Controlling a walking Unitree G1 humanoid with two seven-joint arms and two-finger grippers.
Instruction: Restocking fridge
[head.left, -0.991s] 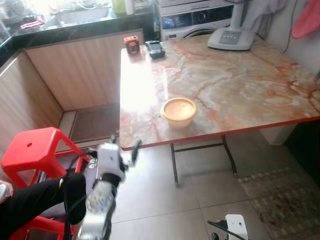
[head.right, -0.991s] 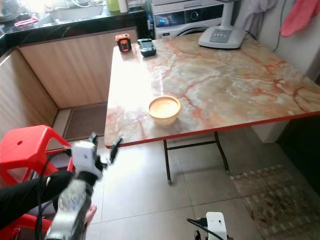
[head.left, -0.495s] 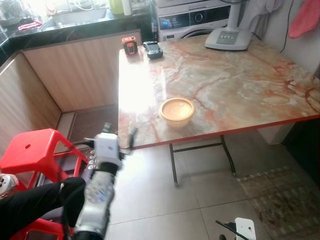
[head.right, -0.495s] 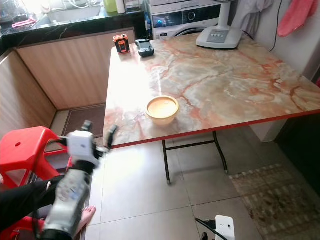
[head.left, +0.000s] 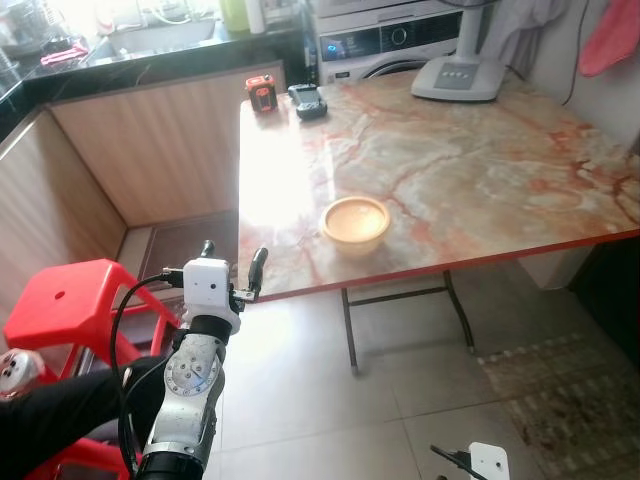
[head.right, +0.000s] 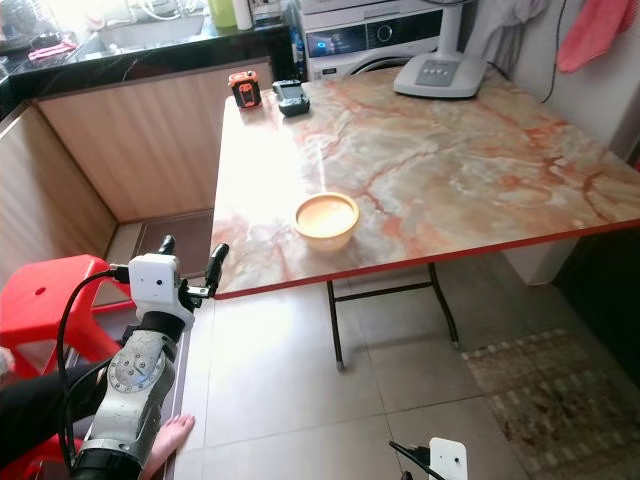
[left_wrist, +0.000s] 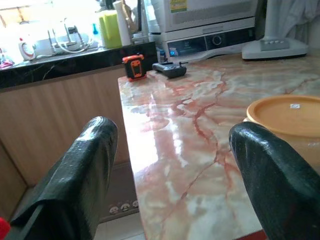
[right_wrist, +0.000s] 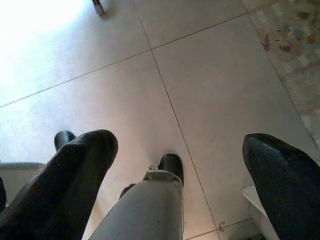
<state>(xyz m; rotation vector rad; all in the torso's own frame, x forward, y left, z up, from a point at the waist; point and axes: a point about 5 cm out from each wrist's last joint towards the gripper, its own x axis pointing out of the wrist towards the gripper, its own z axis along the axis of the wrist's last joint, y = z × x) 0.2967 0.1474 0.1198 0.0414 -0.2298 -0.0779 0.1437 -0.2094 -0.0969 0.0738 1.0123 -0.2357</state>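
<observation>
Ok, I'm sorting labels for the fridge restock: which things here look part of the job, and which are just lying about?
Likely part of the job:
- orange bowl near the table's front edge
- left tool, open, raised beside the table edge

Just lying about:
- orange device and black device at the far corner
- fan base
- red stool
- right tool, open, hanging over the floor tiles

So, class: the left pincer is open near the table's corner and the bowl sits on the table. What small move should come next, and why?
Probably reach the left pincer to the right over the table edge toward the bowl. Its fingers are spread and hold nothing, the bowl lies to the right of them, and the right pincer hangs over the floor.
</observation>
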